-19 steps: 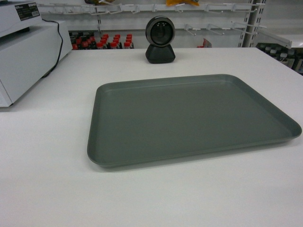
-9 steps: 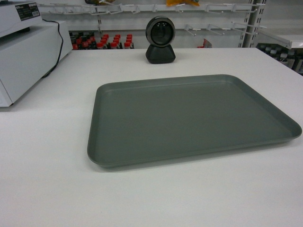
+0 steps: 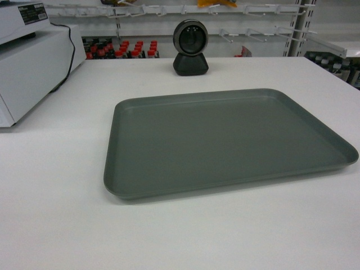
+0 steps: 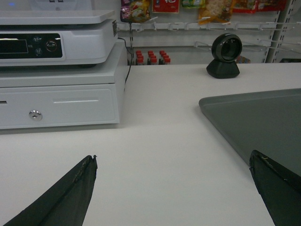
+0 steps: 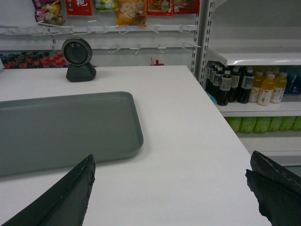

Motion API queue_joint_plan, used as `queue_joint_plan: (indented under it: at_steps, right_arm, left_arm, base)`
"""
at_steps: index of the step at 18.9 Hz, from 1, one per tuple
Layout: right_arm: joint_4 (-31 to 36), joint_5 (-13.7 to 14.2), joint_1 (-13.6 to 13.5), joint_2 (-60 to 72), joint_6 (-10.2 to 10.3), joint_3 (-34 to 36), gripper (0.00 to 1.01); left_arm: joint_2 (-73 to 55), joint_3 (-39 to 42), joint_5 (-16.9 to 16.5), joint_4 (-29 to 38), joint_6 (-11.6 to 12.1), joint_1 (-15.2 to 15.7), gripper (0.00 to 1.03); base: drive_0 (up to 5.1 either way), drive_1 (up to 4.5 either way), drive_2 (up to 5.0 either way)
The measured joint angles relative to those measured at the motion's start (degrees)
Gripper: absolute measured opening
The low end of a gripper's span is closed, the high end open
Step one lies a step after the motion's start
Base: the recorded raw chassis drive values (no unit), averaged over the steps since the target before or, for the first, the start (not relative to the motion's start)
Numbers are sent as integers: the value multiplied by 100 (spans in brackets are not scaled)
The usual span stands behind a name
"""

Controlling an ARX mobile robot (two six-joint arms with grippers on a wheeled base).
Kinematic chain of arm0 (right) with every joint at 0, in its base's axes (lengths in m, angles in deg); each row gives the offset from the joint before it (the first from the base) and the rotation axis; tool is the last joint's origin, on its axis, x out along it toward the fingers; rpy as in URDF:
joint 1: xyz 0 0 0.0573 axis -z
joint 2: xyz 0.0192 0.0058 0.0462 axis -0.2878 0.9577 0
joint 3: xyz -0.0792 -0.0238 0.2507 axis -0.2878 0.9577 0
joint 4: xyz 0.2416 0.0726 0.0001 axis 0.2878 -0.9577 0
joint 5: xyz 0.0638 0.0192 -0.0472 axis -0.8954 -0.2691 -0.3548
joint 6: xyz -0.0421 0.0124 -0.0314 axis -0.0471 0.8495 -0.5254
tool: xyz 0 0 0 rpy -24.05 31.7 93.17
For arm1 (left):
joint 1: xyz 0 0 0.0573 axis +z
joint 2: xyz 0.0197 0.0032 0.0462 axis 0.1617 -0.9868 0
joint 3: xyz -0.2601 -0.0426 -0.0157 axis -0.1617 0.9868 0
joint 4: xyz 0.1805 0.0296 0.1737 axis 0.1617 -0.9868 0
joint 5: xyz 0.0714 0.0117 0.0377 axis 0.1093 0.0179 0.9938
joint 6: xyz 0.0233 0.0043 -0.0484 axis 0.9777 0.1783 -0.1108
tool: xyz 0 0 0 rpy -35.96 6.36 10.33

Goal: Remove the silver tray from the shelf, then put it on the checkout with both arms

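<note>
Both pairs of jaws stand wide apart and hold nothing. In the left wrist view the left gripper shows only its two black fingertips at the bottom corners of the view, low over the white checkout; its right finger overlaps the near left part of the silver tray, though whether it touches the tray cannot be told. In the right wrist view the right gripper is spread likewise, its left finger over the near right portion of the tray and its right finger past the checkout's right edge, with store racking behind it. Neither arm shows in the head view.

The silver tray lies flat on the checkout, roughly at its middle and turned slightly, with its right near corner well clear of the checkout's right edge. It is empty, and its low rim runs unbroken all round.

At the far edge of the checkout, behind the tray and well apart from it, stands a black round scanner on a dark base. At the left edge sits a white cash register with a drawer and keyhole, a black cable running down behind it. Beyond the right edge, a white shelf bears dark and yellow bottles. Further back, red-capped bottles stand in rows under hooks hung with snack packets.
</note>
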Motion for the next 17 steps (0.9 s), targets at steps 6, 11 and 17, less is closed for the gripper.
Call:
queue_joint_plan:
  at_steps: [6, 11, 17]
  right_arm:
    - [0, 0, 0, 0, 0, 0, 98]
    - [0, 0, 0, 0, 0, 0, 98]
    - [11, 0, 0, 0, -2, 0, 98]
  left_arm:
    - [0, 0, 0, 0, 0, 0, 98]
    - [0, 0, -2, 9, 0, 0, 98]
    - [0, 0, 2, 7, 0, 0, 98]
  base:
    - [0, 0, 0]
    - [1, -331, 334]
    - [1, -415, 416]
